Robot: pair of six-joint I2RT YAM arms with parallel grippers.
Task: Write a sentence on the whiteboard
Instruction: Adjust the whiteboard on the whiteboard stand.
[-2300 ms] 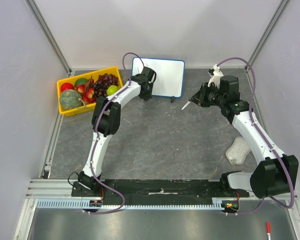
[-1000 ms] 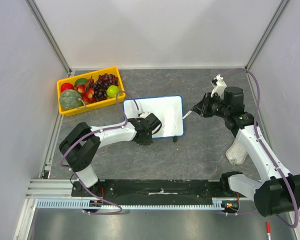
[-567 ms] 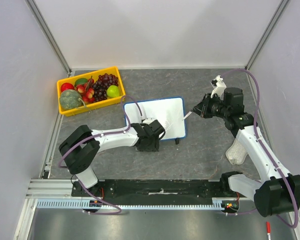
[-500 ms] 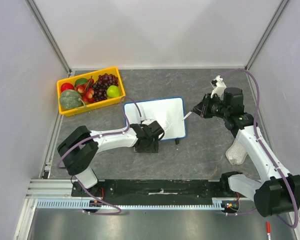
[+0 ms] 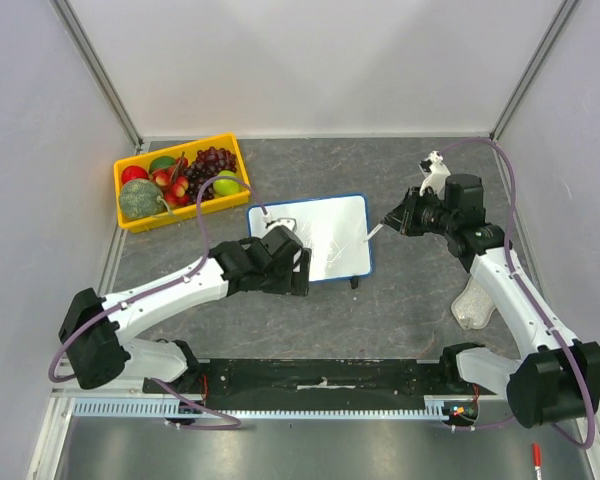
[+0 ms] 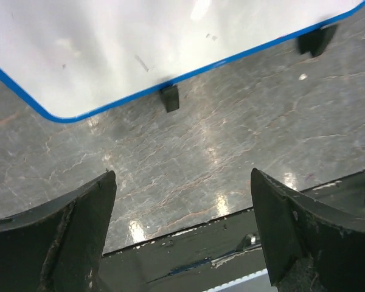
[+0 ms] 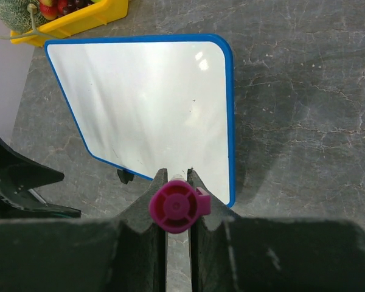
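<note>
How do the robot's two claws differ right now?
The left claw is spread open and empty; the right claw is clamped on a pink-ended marker. The left is by the whiteboard's left side, the right by its right edge. Both are black and two-fingered.

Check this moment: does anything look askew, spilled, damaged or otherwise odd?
Nothing is spilled or damaged. The whiteboard sits slightly skewed to the table edges and blank. One oddity: a red-tipped pen lies off the table, on the grey surface below the mounting rail, at the right.
</note>
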